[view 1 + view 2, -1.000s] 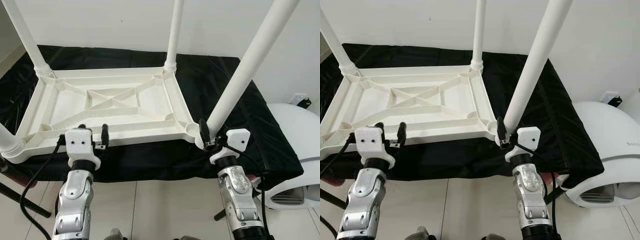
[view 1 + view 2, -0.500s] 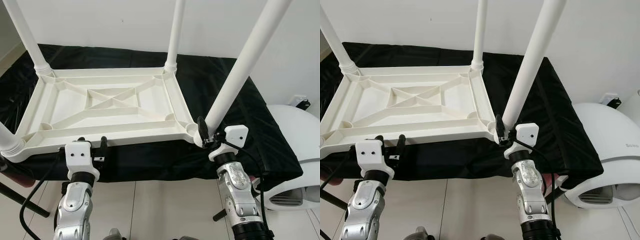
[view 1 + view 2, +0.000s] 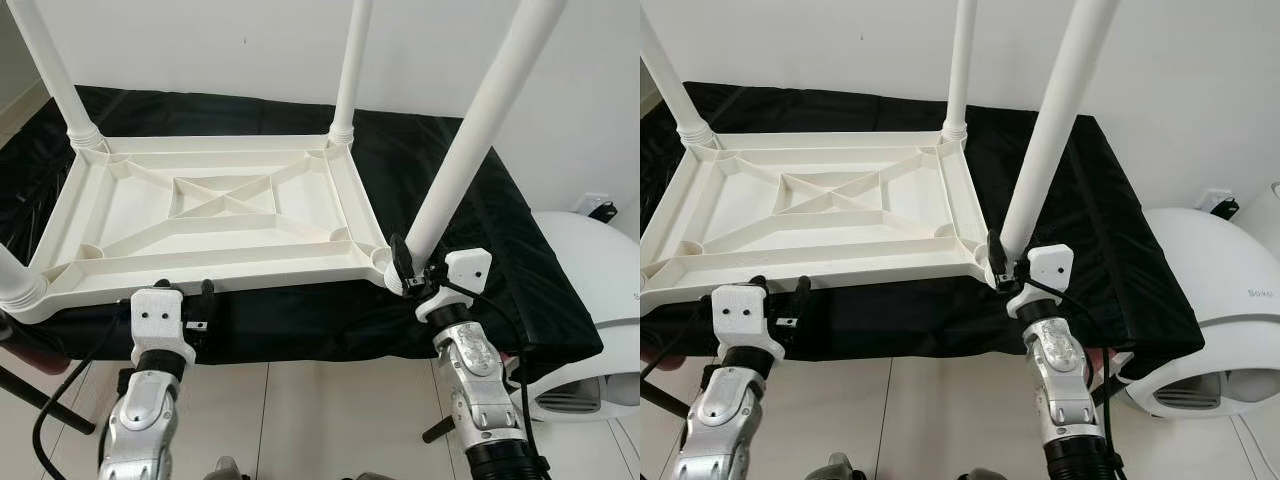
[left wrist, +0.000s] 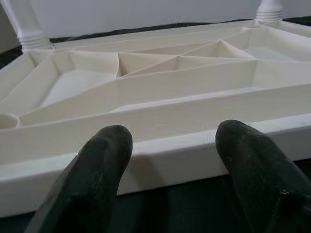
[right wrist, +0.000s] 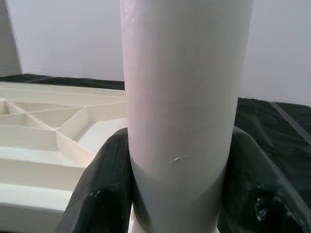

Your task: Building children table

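White plastic table top (image 3: pixel 210 215) lies upside down on black cloth (image 3: pixel 500 230), legs poking up. Right gripper (image 3: pixel 412 280) pinches near-right leg (image 3: pixel 470 150) low down, by corner socket. Left gripper (image 3: pixel 195 310) sits just before near edge, fingers (image 4: pixel 99 165) spread apart, holding nothing. White wall (image 3: pixel 200 45) behind.
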Controlling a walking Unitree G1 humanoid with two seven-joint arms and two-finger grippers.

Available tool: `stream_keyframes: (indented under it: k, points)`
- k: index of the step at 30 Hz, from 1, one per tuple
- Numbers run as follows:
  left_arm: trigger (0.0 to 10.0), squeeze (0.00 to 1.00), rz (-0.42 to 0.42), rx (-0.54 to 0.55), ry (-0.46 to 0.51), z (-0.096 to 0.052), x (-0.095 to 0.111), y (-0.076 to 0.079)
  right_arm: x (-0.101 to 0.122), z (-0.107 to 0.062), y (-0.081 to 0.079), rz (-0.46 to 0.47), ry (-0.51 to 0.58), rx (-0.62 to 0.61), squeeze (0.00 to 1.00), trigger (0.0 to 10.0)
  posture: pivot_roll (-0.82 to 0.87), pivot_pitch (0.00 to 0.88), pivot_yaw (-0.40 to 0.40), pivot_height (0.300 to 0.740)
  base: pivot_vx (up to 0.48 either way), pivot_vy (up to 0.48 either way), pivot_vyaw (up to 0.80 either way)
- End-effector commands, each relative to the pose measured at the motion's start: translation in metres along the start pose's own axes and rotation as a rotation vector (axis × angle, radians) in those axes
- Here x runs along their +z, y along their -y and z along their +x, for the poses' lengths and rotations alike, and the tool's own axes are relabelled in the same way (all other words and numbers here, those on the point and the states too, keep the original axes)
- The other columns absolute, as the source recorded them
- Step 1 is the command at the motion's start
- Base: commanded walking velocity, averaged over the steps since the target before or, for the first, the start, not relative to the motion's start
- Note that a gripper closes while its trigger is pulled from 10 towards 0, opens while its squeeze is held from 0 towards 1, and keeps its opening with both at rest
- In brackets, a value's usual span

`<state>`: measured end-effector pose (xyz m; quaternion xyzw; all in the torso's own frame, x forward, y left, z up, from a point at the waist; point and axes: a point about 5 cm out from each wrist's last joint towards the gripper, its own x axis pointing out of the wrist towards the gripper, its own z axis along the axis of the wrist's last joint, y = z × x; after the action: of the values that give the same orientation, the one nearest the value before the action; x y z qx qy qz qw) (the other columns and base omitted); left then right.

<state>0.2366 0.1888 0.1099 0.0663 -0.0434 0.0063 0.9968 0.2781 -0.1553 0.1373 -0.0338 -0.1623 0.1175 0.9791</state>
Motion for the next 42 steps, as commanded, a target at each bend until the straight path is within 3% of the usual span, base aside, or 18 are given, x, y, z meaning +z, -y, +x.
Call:
stream_keyframes:
  k: [1,7,14,20,42]
  points:
    - [10.0,0.00,0.024,-0.032,0.018,0.003,0.003,-0.002,-0.006,-0.002,0.006,-0.011,-0.027,-0.002,0.00,10.0,0.04,0.000,-0.037,0.740,0.000,0.000,0.00]
    - [10.0,0.00,0.004,-0.007,0.026,0.010,0.007,-0.013,-0.006,0.000,0.016,-0.048,-0.028,0.000,0.00,10.0,0.04,0.000,-0.032,0.740,0.000,0.000,0.00]
    - [10.0,0.00,-0.009,-0.024,0.028,0.010,0.007,-0.004,-0.007,0.000,0.017,-0.056,-0.024,-0.009,0.00,10.0,0.04,0.000,-0.027,0.740,0.000,0.000,0.00]
    - [10.0,0.00,-0.029,-0.035,0.027,0.006,0.007,0.008,-0.010,-0.001,0.007,-0.028,-0.022,-0.003,0.00,10.0,0.05,0.000,-0.031,0.740,0.000,0.000,0.00]
    - [10.0,0.00,-0.020,-0.036,0.052,0.011,0.011,0.013,-0.007,0.001,0.001,-0.005,0.003,-0.004,0.00,10.0,0.04,0.000,-0.034,0.740,0.000,0.000,0.00]
